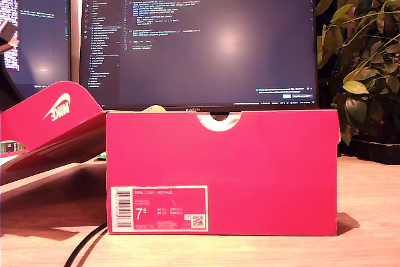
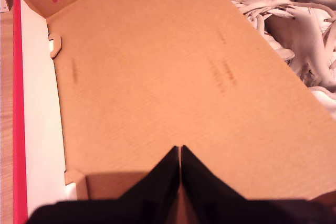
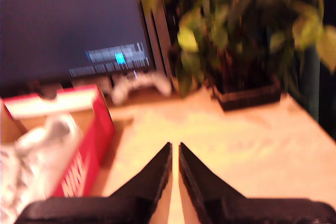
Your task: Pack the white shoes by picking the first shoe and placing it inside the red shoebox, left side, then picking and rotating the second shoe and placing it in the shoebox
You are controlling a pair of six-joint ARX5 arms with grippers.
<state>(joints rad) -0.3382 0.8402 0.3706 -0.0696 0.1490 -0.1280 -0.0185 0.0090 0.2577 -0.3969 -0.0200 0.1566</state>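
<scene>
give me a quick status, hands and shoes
My first hand shut, empty, over the bare floor of the red shoebox. My second hand shut, empty, over the table. White shoe already in box. Nothing in the way.

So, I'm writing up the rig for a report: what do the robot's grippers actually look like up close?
Both look alike. My first gripper and my second gripper each show two plain matte black jaws, broad at the base and tapering to narrow pointed tips. No markings or cables are visible, and the arms themselves are out of view.

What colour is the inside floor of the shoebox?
Plain brown cardboard floor, best seen in the first wrist view.
</scene>
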